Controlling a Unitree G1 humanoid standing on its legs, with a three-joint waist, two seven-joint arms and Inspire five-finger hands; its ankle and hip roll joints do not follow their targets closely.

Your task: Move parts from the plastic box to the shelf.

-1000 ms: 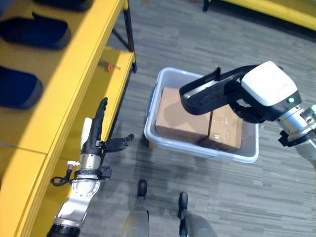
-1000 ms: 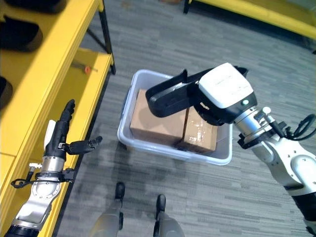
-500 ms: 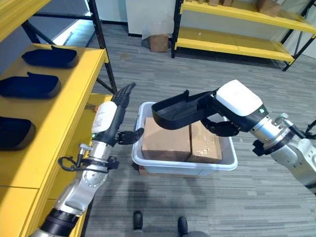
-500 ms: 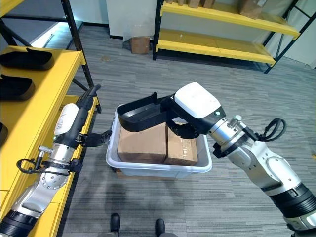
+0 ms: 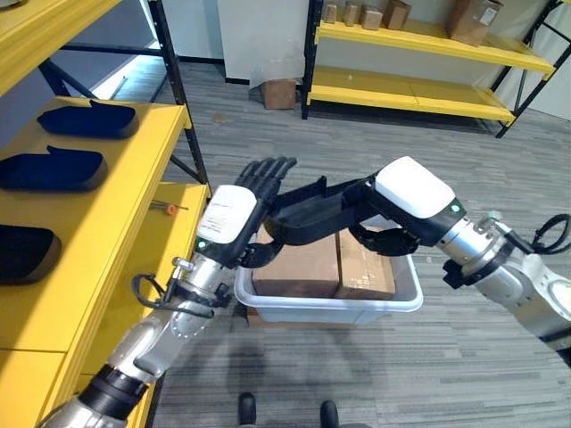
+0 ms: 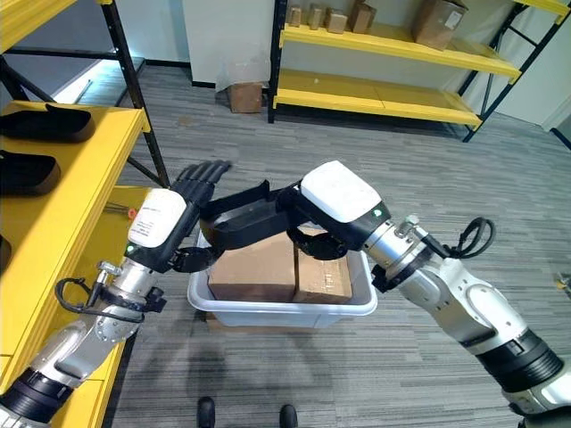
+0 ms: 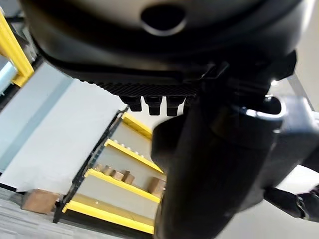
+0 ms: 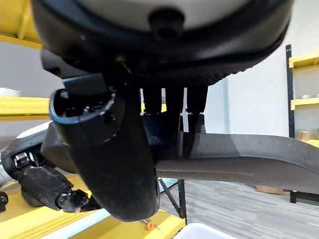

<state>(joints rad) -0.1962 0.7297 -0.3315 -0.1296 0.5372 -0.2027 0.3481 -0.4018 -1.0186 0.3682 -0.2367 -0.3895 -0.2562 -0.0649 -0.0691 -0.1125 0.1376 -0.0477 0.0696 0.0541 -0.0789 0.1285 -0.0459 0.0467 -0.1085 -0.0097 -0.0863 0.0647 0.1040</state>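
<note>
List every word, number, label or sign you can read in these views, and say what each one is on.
No text can be read anywhere in these views.
Cardboard boxes in the plastic box: brown faces with tape, no legible print.
Cartons on the far shelf: any markings are too small to read.
Black part held by the right robot hand: no label in view.
Left robot hand: a plain white cover, no print.

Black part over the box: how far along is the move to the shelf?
Done: three dark parts already lie on the yellow shelf.
In hand: the right hand holds a black part above the plastic box; the left hand is open at its near end.
Left: placing it on the shelf.
</note>
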